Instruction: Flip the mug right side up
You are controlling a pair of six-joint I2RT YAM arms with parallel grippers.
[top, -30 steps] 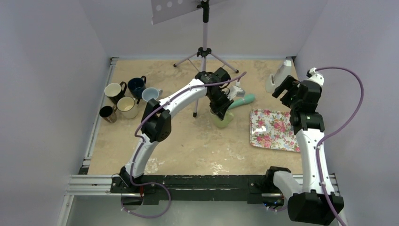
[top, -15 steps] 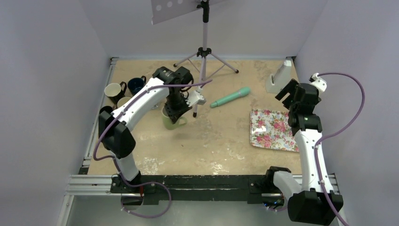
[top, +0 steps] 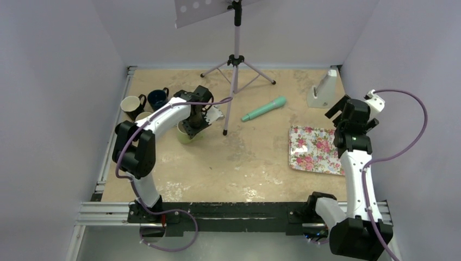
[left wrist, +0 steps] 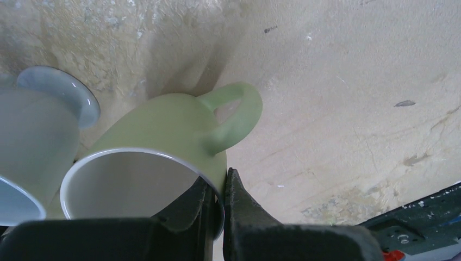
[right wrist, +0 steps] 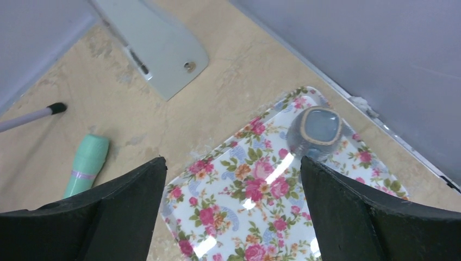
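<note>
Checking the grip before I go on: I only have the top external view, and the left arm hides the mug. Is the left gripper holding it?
Observer: Yes, the left gripper is shut on the rim of the pale green ceramic mug, beside its handle.
Operator: Which way is its mouth?
Observer: Toward the wrist camera; the white inside shows.
Operator: Anything close?
Observer: A light blue ceramic mug right beside it; contact unclear.
</note>
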